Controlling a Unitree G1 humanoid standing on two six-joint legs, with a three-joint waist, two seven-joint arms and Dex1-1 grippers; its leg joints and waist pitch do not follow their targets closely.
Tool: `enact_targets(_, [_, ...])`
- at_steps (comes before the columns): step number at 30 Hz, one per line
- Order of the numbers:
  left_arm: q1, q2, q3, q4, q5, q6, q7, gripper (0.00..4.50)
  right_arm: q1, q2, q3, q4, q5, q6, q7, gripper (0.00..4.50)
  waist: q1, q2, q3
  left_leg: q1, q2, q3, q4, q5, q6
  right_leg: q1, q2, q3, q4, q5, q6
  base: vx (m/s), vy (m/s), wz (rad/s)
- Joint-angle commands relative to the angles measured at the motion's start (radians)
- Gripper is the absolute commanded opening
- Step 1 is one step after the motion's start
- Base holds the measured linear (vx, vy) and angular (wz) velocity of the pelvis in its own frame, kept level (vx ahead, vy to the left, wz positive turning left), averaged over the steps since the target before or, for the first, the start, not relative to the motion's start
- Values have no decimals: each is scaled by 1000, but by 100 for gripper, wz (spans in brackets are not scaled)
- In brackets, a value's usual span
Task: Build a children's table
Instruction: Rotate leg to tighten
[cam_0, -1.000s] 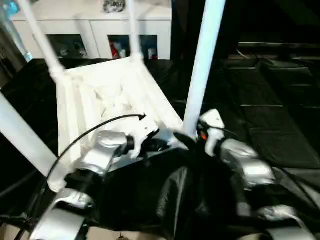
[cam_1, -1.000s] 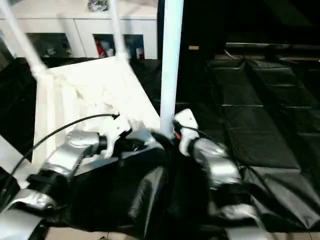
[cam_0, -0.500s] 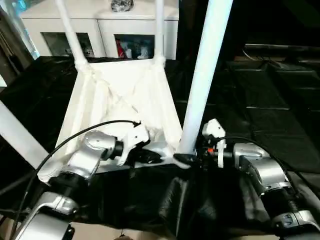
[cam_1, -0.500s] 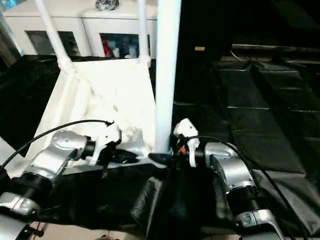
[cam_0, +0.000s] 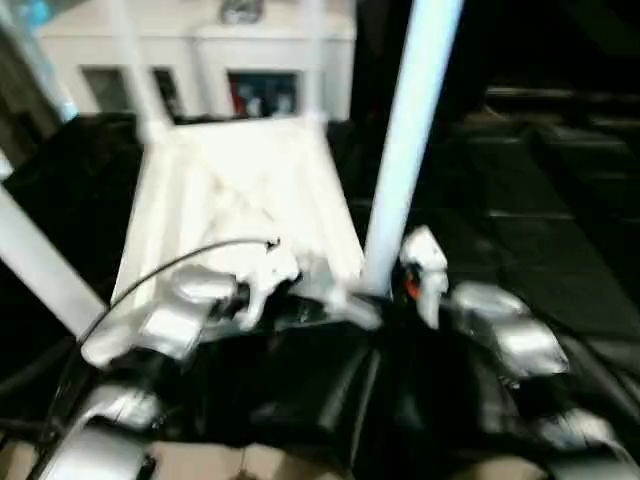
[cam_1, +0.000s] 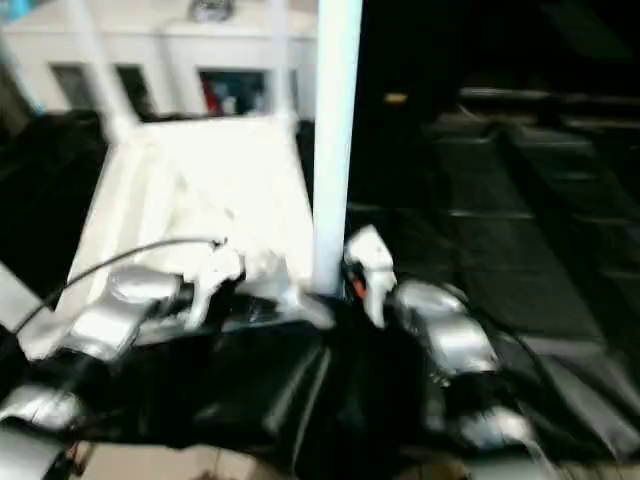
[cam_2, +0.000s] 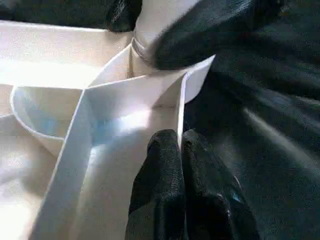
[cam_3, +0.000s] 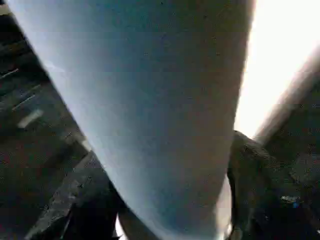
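The children's table lies upside down on the black cover, its ribbed underside (cam_0: 240, 190) facing up and its legs standing in the corner sockets. The near right leg (cam_0: 405, 150) rises tall beside my right gripper (cam_0: 385, 297), whose black fingers (cam_3: 260, 200) sit on either side of the leg's base (cam_3: 165, 125) and press against it. My left gripper (cam_2: 181, 142) is shut, its fingertips pinching the thin rim wall (cam_2: 180, 100) just beside that corner socket. One right finger (cam_2: 200, 30) shows against the leg in the left wrist view.
More legs stand at the far left (cam_0: 130, 70), far right (cam_0: 312, 60) and near left (cam_0: 40, 265). A white cabinet (cam_0: 200, 45) stands behind the table. Black sheeting (cam_0: 520, 150) covers the surface to the right. A black cable (cam_0: 150, 275) arcs over my left forearm.
The table has shifted and swung. My right gripper's fingers have drawn in around the base of the near right leg. The left gripper has stayed on the rim.
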Motion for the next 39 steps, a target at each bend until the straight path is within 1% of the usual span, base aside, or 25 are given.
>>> enact_targets(1, [-63, -85, 4, -19, -19, -30, 93, 0, 4, 65, 31, 106, -56, 30, -161, 257, -4, -8, -50, 5, 23, -12, -68, -328, 1, 42, -62, 36, -98, -483, -140, 0, 0, 0])
enact_targets(2, [-70, -101, 5, -9, -15, -29, 118, 0, -3, 79, 18, 122, -55, 33, -207, 257, -8, 0, -50, 5, 23, -13, -68, -330, 1, 40, -62, 37, -99, -475, -141, 0, 0, 0])
enact_targets(3, [-74, -114, 5, -5, -14, -27, 131, 0, -7, 90, 6, 131, -51, 38, -237, 257, -10, -7, -54, 3, 22, -11, -66, -321, 9, 44, -61, 37, -100, -454, -141, 0, 0, 0])
enact_targets(4, [-75, -125, 5, -5, -16, -23, 140, 0, -11, 103, -6, 139, -45, 42, -261, 256, -9, -8, -54, 2, 22, -10, -66, -314, 14, 43, -60, 39, -98, -439, -144, 0, 0, 0])
enact_targets(5, [-77, -142, 2, -6, -18, -20, 149, 0, -15, 121, -15, 146, -43, 32, -288, 256, -7, 0, -55, 3, 23, -9, -66, -304, 21, 42, -60, 40, -95, -409, -155, 0, 0, 0])
enact_targets(6, [-77, -142, 2, -6, -18, -20, 149, 0, -15, 121, -15, 146, -43, 32, -288, 256, -9, -3, -55, 2, 24, -8, -65, -303, 23, 41, -59, 40, -95, -397, -158, 0, 0, 0])
enact_targets(7, [-78, -153, -1, -7, -18, -18, 154, 0, -16, 133, -20, 149, -43, 23, -302, 256, -7, -3, -57, 1, 24, -8, -65, -291, 26, 45, -58, 40, -91, -372, -165, 0, 0, 0])
enact_targets(8, [-80, -169, -4, -2, -17, -21, 160, 0, -20, 156, -14, 160, -44, -6, -296, 256, -7, 0, -59, 1, 25, -6, -64, -283, 29, 45, -59, 41, -89, -338, -177, 0, 0, 0])
enact_targets(9, [-79, -171, -7, 0, -17, -25, 156, 0, -16, 163, -2, 151, -40, -25, -269, 256, -6, 0, -59, 0, 25, -6, -64, -277, 30, 45, -59, 41, -87, -321, -183, 0, 0, 0])
enact_targets(10, [-79, -171, -8, 1, -17, -26, 155, 0, -15, 164, 0, 149, -39, -29, -264, 256, -6, 2, -60, 0, 25, -5, -63, -274, 35, 47, -57, 41, -86, -296, -192, 0, 0, 0])
enact_targets(11, [-78, -171, -10, 3, -18, -29, 151, 0, -10, 170, 12, 138, -34, -45, -235, 291, -6, 1, -60, -1, 24, -5, -63, -271, 41, 49, -58, 40, -85, -285, -197, 0, 0, 0])
enact_targets(12, [-71, -163, -12, 0, -18, -33, 142, 0, 1, 171, 22, 112, -12, -45, -186, 312, -6, 3, -59, -1, 24, -5, -63, -274, 44, 49, -57, 40, -85, -290, -197, 0, 0, 0])
enact_targets(13, [-71, -162, -12, 0, -18, -33, 142, 0, 2, 171, 22, 111, -12, -45, -184, 326, -5, 2, -59, -1, 23, -4, -63, -276, 48, 50, -58, 40, -87, -301, -194, 0, 0, 0])
enact_targets(14, [-69, -159, -12, -2, -18, -33, 139, 0, 4, 171, 23, 105, -5, -44, -173, 329, -5, 1, -59, -2, 23, -4, -63, -274, 50, 51, -58, 40, -87, -307, -193, 0, 0, 0])
enact_targets(15, [-63, -150, -11, -6, -18, -36, 132, 0, 13, 162, 30, 84, 8, -34, -129, 329, -4, 0, -58, -2, 24, -5, -65, -273, 52, 51, -58, 39, -87, -313, -189, 0, 0, 0])
enact_targets(17, [-55, -137, -9, -16, -24, -35, 112, 0, 25, 140, 47, 55, 18, -31, -66, 374, -2, -1, -59, -2, 25, -5, -64, -265, 58, 53, -58, 40, -86, -303, -189, 0, 0, 0])
enact_targets(21, [-45, -125, -9, -30, -32, -32, 86, 0, 34, 113, 63, 33, 19, -38, -12, 383, -1, -1, -59, -2, 27, -5, -64, -264, 62, 52, -59, 40, -85, -295, -200, 0, 0, 0])
enact_targets(23, [-37, -112, -9, -39, -37, -29, 63, 0, 44, 80, 80, 2, 30, -26, 57, 383, -1, -4, -58, -3, 26, -4, -64, -266, 64, 53, -58, 40, -86, -303, -200, 0, 0, 0])
enact_targets(27, [-25, -81, -9, -50, -43, -27, 19, 0, 61, 8, 106, -62, 59, 10, 193, 383, 4, -3, -59, -3, 28, -4, -62, -249, 74, 54, -58, 39, -82, -276, -207, 0, 0, 0])
enact_targets(29, [-18, -60, -10, -59, -49, -27, -24, 0, 75, -26, 117, -103, 70, 28, 270, 383, 8, -5, -58, -4, 29, -2, -62, -245, 79, 54, -57, 38, -82, -274, -210, 0, 0, 0])
enact_targets(32, [-9, -35, -15, -70, -54, -25, -71, 0, 85, -53, 127, -130, 76, 45, 326, 383, 14, -4, -58, -3, 32, -2, -62, -244, 78, 53, -58, 38, -82, -292, -205, 0, 0, 0])
enact_targets(34, [-4, -23, -16, -76, -57, -23, -92, 0, 87, -62, 129, -137, 76, 56, 347, 383, 15, -4, -58, -2, 32, -2, -63, -251, 75, 51, -58, 38, -82, -298, -206, 0, 0, 0])
enact_targets(35, [1, -13, -20, -87, -61, -16, -116, 0, 88, -71, 133, -142, 79, 66, 361, 383, 17, -7, -57, -2, 32, -2, -62, -250, 72, 50, -59, 39, -82, -306, -205, 0, 0, 0])
enact_targets(36, [5, -7, -21, -95, -65, -13, -129, 0, 89, -75, 135, -146, 81, 70, 367, 383, 18, -7, -57, 0, 34, -2, -64, -250, 69, 49, -59, 39, -83, -312, -202, 0, 0, 0])
enact_targets(39, [17, 6, -27, -120, -81, 8, -166, 0, 92, -83, 138, -155, 84, 76, 377, 383, 22, -7, -57, -1, 34, -2, -64, -244, 65, 49, -60, 40, -80, -298, -206, 0, 0, 0])
